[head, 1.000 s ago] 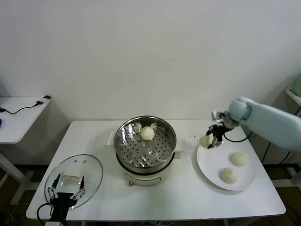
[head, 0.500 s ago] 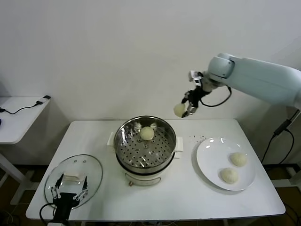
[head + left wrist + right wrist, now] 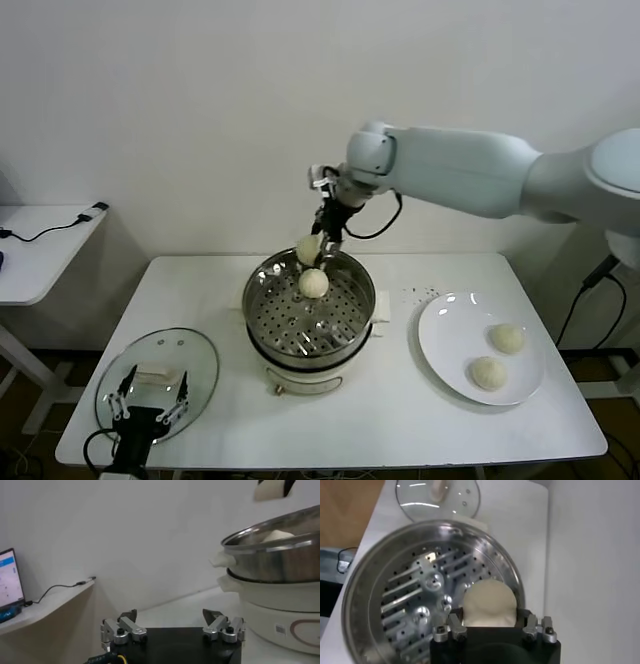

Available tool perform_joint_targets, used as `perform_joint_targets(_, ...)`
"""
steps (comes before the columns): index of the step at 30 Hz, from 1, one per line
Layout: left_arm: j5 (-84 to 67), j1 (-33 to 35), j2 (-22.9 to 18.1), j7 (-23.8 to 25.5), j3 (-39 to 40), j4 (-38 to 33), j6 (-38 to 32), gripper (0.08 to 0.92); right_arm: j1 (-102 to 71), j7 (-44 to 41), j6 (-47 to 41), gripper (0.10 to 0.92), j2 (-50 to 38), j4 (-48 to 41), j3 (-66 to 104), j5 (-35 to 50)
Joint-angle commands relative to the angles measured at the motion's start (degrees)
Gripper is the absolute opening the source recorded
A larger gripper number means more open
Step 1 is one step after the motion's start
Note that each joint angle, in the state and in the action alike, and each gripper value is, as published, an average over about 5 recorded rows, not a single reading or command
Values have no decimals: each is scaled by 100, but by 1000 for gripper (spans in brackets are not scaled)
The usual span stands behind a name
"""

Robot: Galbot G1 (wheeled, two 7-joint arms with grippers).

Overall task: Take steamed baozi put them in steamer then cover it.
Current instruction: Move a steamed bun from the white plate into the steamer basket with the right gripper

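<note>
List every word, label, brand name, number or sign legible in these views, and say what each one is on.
No text can be read anywhere.
Steamer: a small square mark and a curved outline on its white base, too small to read.
Screen on the side table: blue and white content, too blurred to read.
Cover, plate, baozi: no markings visible.

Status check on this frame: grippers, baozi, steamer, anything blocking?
Right gripper shut on a baozi above the steamer rim. Left gripper open, parked over the cover. One bun inside, two on the plate. Nothing blocking.
</note>
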Motion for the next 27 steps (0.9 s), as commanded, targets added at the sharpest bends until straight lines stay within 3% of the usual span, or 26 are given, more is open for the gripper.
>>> perform_joint_targets(1,44,26,-15,3,10,-76,25,823,-690,206,-118,679,706,-151,16,3)
perform_joint_targets(18,37,-22,-21,-6,-7,58,8,823,-1037,267,-134,692,703,-175,-13,-103)
perform_joint_targets(27,46,-35,-18,-11,2,61,15,823,-563,-91,-101,819,385,13,-7,-113)
